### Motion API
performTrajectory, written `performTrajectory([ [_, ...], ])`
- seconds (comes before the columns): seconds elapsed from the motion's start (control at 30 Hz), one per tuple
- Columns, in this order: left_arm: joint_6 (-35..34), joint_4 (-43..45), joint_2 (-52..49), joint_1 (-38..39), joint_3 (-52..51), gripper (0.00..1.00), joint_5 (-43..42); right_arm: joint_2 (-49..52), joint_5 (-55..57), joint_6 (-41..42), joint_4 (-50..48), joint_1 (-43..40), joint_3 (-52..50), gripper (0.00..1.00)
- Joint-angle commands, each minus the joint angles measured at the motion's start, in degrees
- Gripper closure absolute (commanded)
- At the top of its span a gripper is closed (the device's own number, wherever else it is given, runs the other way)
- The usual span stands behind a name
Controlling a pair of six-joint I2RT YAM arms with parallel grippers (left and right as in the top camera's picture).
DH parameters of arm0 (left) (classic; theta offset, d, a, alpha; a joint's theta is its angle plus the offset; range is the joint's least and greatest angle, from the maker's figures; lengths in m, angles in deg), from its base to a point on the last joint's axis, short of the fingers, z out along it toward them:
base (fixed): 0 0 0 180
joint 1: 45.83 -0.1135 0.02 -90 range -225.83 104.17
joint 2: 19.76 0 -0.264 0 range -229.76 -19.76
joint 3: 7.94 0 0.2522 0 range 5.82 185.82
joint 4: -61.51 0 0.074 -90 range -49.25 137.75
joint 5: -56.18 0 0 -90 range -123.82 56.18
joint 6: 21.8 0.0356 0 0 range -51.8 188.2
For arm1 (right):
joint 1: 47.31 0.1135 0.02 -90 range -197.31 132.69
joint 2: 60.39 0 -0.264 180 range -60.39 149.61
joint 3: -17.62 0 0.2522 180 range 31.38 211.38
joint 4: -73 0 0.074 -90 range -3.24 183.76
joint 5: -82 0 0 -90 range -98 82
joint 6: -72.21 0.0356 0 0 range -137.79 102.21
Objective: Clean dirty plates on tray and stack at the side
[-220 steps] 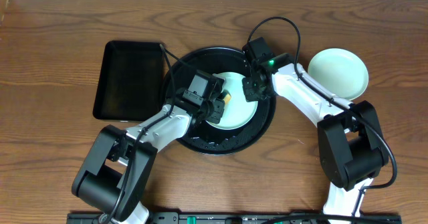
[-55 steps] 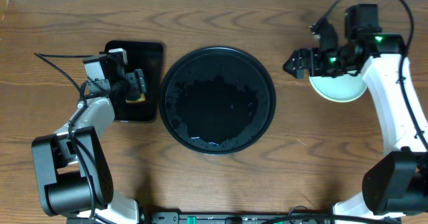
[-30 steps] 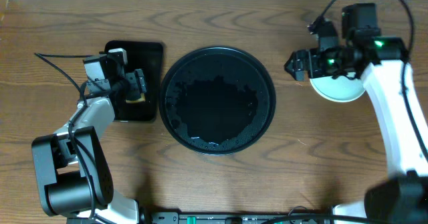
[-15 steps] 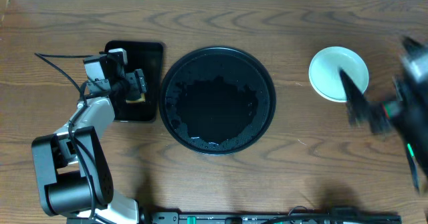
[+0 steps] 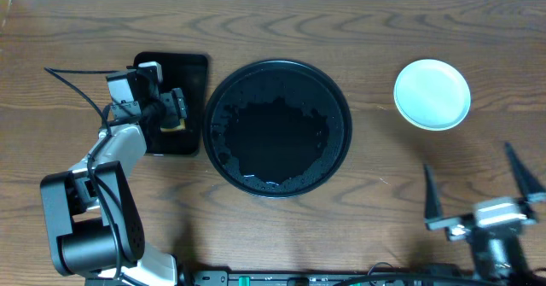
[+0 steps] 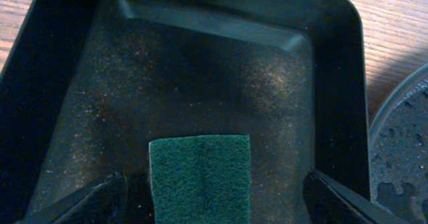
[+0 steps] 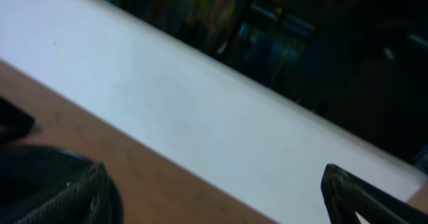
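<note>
The round black tray (image 5: pixel 277 68) lies mid-table, wet and streaked, with no plate on it. The plates (image 5: pixel 432 94) rest on the bare wood at the far right, showing from above as one pale mint disc. My right gripper (image 5: pixel 467 156) is open near the front right edge, well clear of the plates, with its fingers pointing away from me. In the right wrist view that gripper (image 7: pixel 214 204) holds nothing and faces the wall. My left gripper (image 6: pixel 210 200) hangs open over a green sponge (image 6: pixel 199 177) without gripping it.
A smaller rectangular black tray (image 5: pixel 162 72) sits left of the round tray and holds the sponge (image 5: pixel 177 125). In the left wrist view its walls (image 6: pixel 334 83) surround the sponge, and the round tray's rim (image 6: pixel 401 137) shows at the right.
The right arm has swung away from above the plates to the front right edge, leaving them on the table. The left arm and sponge have moved from the round tray to the small one.
</note>
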Motion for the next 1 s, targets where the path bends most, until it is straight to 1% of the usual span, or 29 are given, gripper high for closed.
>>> performTrajectory([
  [0.0, -0.04, 0.04, 0.90, -0.11, 0.42, 0.16, 0.48, -4.44, -1.20, 2.78, -7.76, -0.83, -10.54, 0.01],
  [0.07, -0.04, 0.04, 0.90, -0.11, 0.42, 0.16, 0.48, -6.75, -1.07, 5.40, -14.43, -0.83, -17.46, 0.01],
  [0.2, -0.04, 0.04, 0.90, -0.09, 0.42, 0.16, 0.48, -10.64, -1.07, 9.38, -24.44, -0.83, -28.52, 0.01],
  [0.27, -0.04, 0.04, 0.90, -0.11, 0.42, 0.16, 0.48, -11.41, -1.07, 10.38, -28.20, -0.83, -32.65, 0.01],
  [0.37, -0.04, 0.04, 0.90, -0.11, 0.42, 0.16, 0.48, -11.37, -1.05, 11.63, -31.23, -0.83, -37.44, 0.01],
  [0.63, -0.04, 0.04, 0.90, -0.11, 0.42, 0.16, 0.48, -11.37, -0.66, 14.27, -30.82, -0.83, -43.63, 0.01],
  [0.97, -0.04, 0.04, 0.90, -0.11, 0.42, 0.16, 0.48, -11.34, -1.29, 14.27, -20.72, -0.83, -43.58, 0.01],
])
